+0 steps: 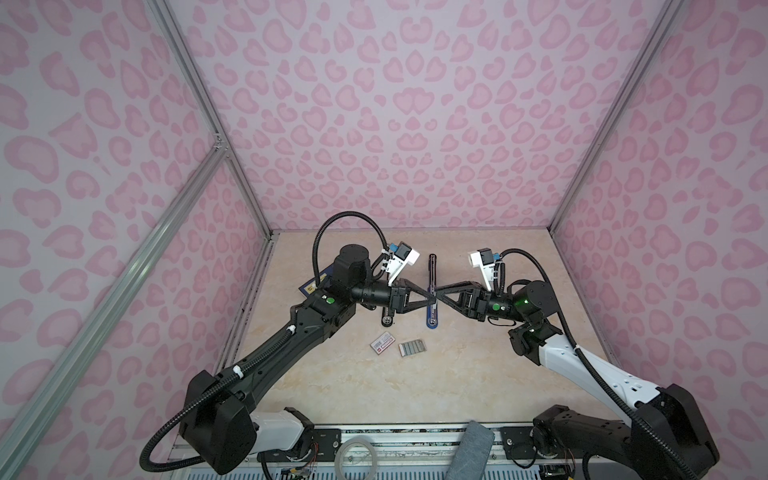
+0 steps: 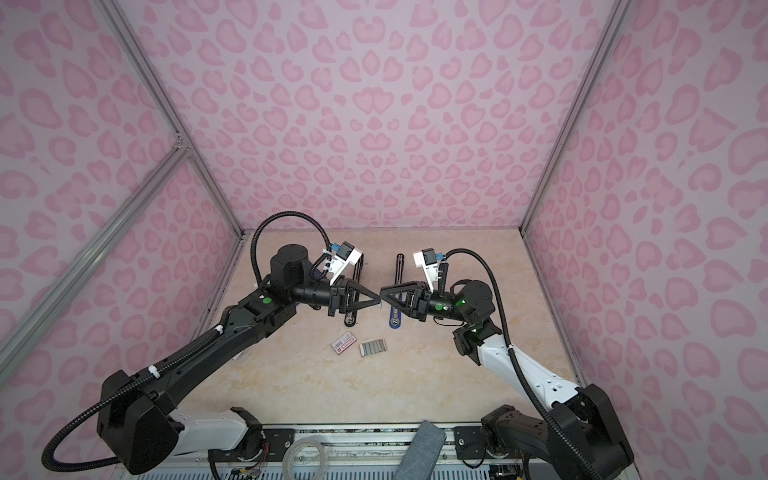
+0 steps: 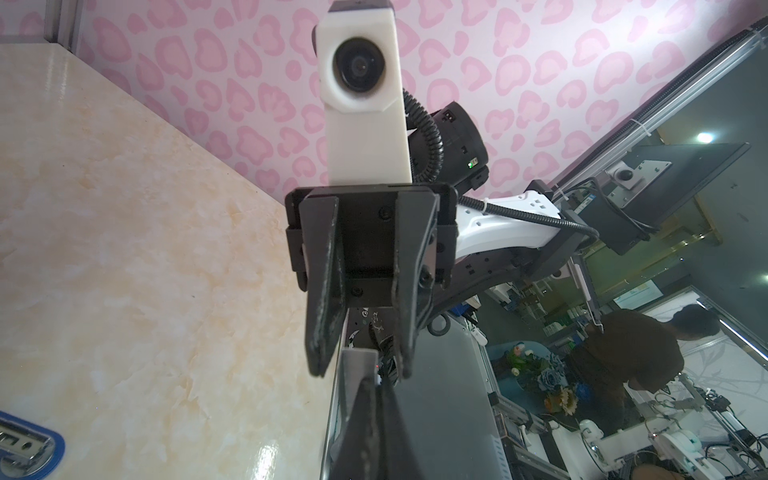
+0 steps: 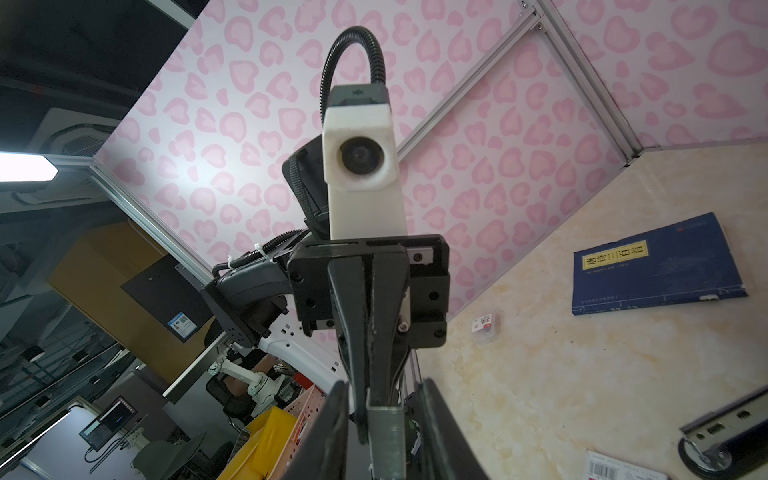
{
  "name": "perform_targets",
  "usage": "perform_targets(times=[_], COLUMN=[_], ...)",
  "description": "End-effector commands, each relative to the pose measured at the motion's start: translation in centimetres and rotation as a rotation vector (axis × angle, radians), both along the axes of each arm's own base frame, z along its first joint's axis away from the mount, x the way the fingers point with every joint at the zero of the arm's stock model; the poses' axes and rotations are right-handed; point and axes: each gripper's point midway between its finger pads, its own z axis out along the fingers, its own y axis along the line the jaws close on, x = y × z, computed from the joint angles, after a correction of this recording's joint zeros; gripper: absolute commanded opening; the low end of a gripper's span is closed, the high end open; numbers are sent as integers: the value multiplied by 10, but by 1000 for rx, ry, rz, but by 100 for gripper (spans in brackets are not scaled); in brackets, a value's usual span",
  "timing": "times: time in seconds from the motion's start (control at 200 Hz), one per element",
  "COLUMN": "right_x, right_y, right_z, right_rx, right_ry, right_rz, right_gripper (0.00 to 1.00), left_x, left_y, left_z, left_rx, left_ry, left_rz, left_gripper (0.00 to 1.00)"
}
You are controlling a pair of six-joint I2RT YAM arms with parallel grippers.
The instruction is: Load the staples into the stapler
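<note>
Silvery staples lay flat on the marbled table beside a small white box, while over the blue stapler we saw the left gripper pinching one staple strip, tip-to-tip with the right gripper, whose jaws stood spread on either side of it.

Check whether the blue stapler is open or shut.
Open: the blue stapler lies unfolded flat, black top stretched away from the base.
</note>
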Motion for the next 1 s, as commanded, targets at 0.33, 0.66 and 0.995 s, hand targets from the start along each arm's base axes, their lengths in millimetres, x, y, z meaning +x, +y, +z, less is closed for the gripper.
perform_targets(times=[0.33, 0.66, 0.995], right_x=[-6, -9, -4], right_y=[0, 0, -5], right_z=[9, 6, 3], right_rx=[25, 21, 4], right_ry=[-44, -45, -49], right_rz=[21, 31, -16], right_gripper=[19, 13, 12], left_x=[-1, 1, 7], left_y=[-1, -1, 3], left_z=[4, 3, 2], left_rx=[-10, -6, 6], left_ry=[-22, -22, -24], left_rz=[-14, -4, 45], left_gripper=[3, 3, 33])
